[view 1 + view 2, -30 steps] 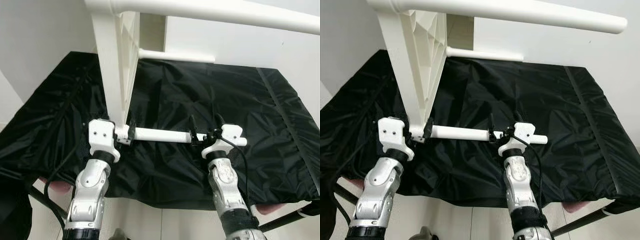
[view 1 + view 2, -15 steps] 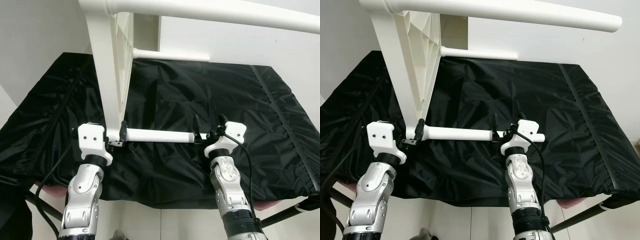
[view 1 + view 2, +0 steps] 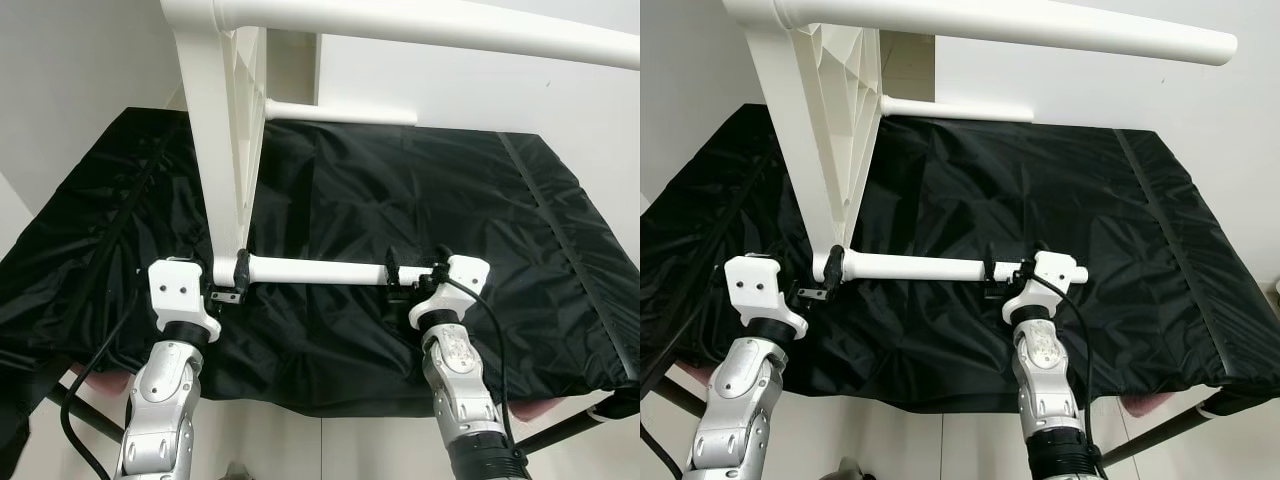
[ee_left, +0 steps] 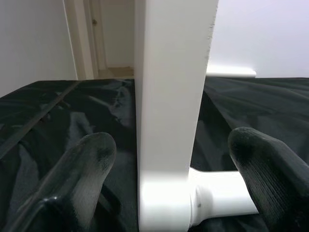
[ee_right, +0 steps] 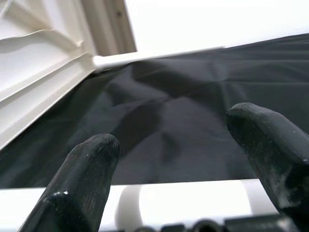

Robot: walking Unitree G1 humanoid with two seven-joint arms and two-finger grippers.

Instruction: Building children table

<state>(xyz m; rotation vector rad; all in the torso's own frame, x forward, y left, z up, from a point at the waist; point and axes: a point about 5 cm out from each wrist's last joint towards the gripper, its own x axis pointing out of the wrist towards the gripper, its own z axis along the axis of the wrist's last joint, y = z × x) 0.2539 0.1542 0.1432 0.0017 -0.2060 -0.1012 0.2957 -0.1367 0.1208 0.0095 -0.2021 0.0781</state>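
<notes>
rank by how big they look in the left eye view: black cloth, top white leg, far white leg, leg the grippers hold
1. black cloth
2. top white leg, though it looms near the camera
3. leg between left gripper and right gripper
4. far white leg, though it lies farther off

Both silver arms rise from the near edge, forearms roughly upright, wrists level with each other. Left gripper (image 3: 236,282) sits at the left, its black fingers (image 4: 82,174) spread apart and pointing right and far. Right gripper (image 3: 412,272) sits at the right, fingers (image 5: 77,186) likewise parted, pointing far.
</notes>
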